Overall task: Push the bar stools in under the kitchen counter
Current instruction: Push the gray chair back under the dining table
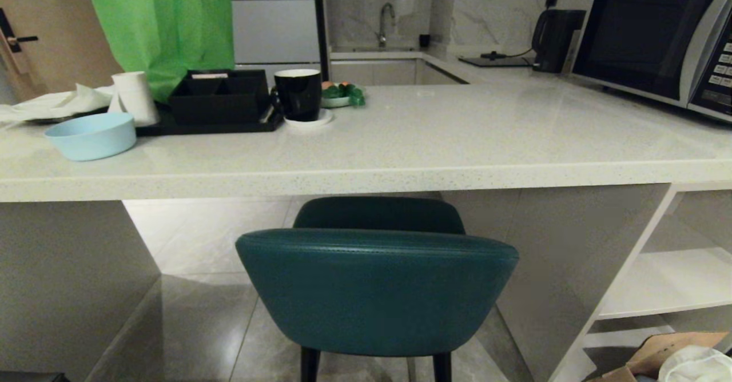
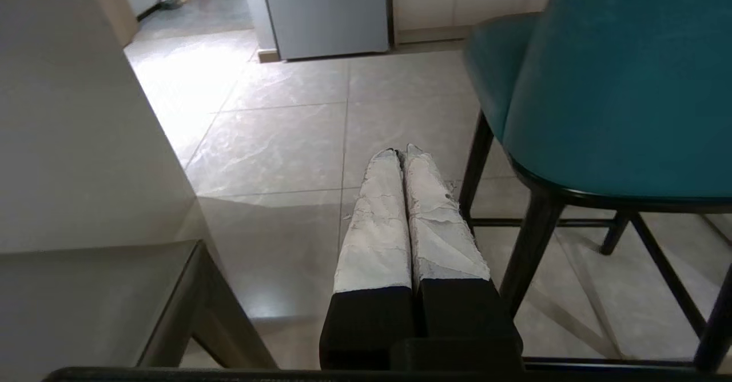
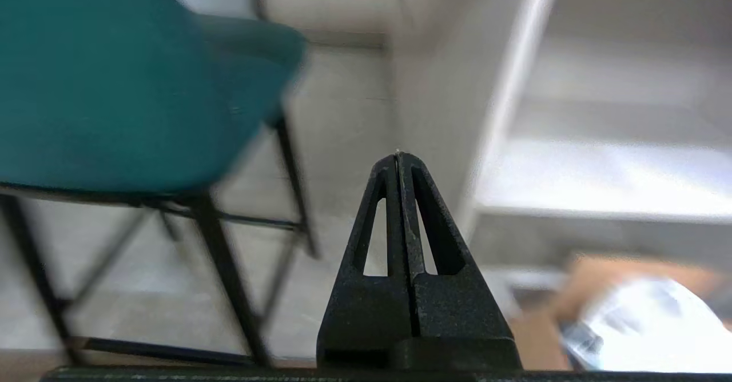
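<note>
The teal stool (image 1: 377, 290) stands on the floor with its seat partly under the counter (image 1: 366, 170), its back just outside the edge. The left gripper (image 2: 402, 152) and right gripper (image 3: 398, 154) hang low on either side of it, fingers pressed together, holding nothing.

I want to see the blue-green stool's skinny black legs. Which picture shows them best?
The left wrist view: the teal stool fills one side, its black legs and crossbars sharp. The right wrist view shows the legs too, but blurred. The head view shows mostly the curved back, with just two leg tops.
</note>
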{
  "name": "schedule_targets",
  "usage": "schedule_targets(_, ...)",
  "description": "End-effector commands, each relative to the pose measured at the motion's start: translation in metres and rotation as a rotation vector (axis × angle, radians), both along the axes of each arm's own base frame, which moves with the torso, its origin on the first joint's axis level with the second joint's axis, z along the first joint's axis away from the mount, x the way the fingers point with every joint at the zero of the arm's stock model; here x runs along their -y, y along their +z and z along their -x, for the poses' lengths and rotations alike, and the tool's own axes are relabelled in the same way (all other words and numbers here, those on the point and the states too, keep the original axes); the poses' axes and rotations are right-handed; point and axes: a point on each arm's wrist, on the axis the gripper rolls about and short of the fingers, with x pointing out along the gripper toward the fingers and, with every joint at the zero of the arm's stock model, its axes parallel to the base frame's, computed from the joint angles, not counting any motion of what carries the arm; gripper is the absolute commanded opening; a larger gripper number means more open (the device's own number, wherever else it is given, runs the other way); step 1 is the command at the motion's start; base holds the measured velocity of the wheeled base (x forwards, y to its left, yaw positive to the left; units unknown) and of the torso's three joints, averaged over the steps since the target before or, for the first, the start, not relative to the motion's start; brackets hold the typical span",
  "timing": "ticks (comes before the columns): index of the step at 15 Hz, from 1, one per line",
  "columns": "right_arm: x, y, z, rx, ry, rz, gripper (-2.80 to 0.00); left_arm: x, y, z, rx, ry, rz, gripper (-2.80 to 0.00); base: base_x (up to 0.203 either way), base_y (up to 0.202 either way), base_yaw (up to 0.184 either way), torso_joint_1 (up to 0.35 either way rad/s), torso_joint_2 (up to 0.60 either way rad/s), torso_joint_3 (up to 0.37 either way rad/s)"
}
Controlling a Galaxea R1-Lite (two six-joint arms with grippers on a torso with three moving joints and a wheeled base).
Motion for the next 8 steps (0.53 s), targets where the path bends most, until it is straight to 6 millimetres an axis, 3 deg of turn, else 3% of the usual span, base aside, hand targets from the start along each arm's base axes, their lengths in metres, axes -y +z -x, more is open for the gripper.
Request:
schedule_targets(1, 0.0001, -0.0029, -0.0009, -0.014, -0.004, 0.011, -2.80, 0.0000, -0.0028, -0.0004, -0.017, 0.004, 0.002, -2.80, 0.000, 0.000, 0.000, 0.000, 0.00, 0.000)
schedule_targets(8, 0.0000, -0.0024, -0.0008, -0.011, -0.003, 0.013, -2.80, -0.0001, -0.0042, -0.0004, -0.030, 0.007, 0.017, -2.80, 0.000, 0.000, 0.000, 0.000, 0.00, 0.000)
